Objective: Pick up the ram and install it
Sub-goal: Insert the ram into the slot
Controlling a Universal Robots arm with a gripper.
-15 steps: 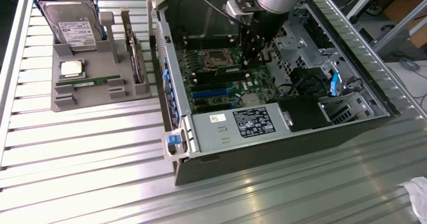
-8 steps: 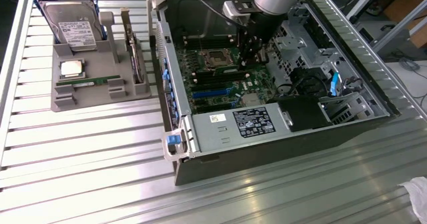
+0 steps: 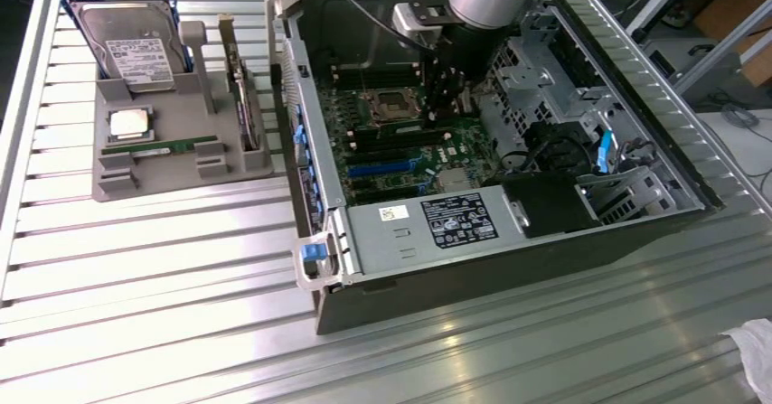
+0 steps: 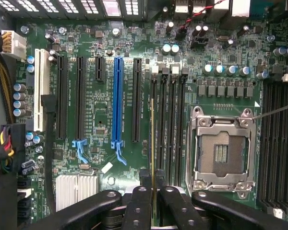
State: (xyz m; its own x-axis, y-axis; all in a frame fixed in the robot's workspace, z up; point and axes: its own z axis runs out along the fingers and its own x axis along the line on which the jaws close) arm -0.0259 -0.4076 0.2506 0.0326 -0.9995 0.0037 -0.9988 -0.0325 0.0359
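Exterior view
Arm: reaches down into the open computer case [image 3: 507, 241], over the motherboard [image 3: 399, 146].
Pincer [image 3: 449, 97]: seen low inside the case, above the memory slots beside the empty CPU socket [image 3: 392, 106].
Holder: a grey fixture [image 3: 157, 173] stands on the ribbed metal desk [image 3: 145, 268], on the exterior view's left of the case.
Holder contents: a hard drive [image 3: 133, 38] at the back, a square silver CPU [image 3: 129, 124] in the middle, and a second green ram stick [image 3: 163, 145] lying flat in its groove.

Wrist view
Pincer [image 4: 153, 191]: closed on the ram, one black finger [image 4: 139, 206] pressed on each side.
Ram [image 4: 152, 139]: seen edge-on as a thin line, held upright and lined up along a black memory slot [image 4: 155, 120] between the expansion slots and the CPU socket [image 4: 223, 148].
Seating: whether the ram is fully pressed into the slot cannot be told.
Blue slot [image 4: 118, 100]: lies parallel, near the ram.
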